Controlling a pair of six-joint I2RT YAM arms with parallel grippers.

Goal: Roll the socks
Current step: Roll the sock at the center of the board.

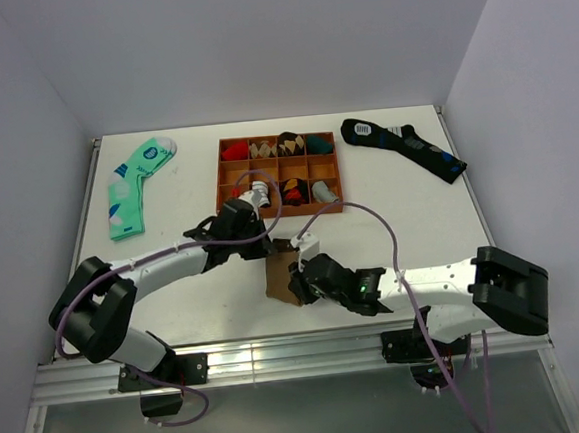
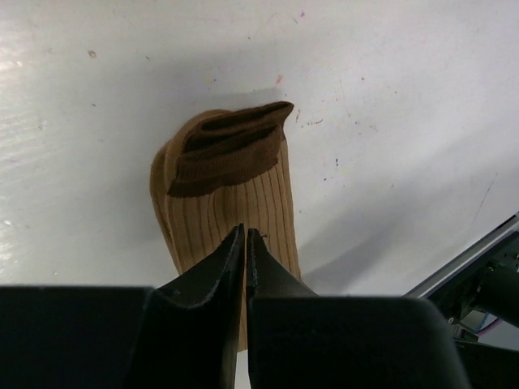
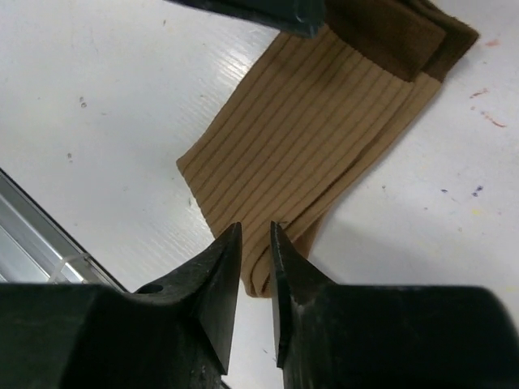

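We see the socks (image 1: 277,274) lying on the white table (image 1: 425,221) at the centre of the overhead frame, just below the wooden tray (image 1: 275,137) and between the two arms' heads. From the left wrist they show as tan ribbed knit with the darker brown cuff at the upper end, one layer resting on the other. The left gripper (image 2: 245,237) rises from the bottom centre of its frame with its fingertips pressed together, only a hairline between them, over the lower stretch of the knit; we cannot tell whether any cloth is caught there. The right gripper (image 3: 255,231) sits at the bottom centre of its own frame, its fingers parted by a narrow slot, and the folded lower end of the socks shows in that slot. We cannot tell whether they pinch it or merely hang above it. In the overhead frame a mint-green sock (image 1: 132,185) lies at the upper left and a dark navy sock (image 1: 404,145) at the upper right, both well apart from the pair.
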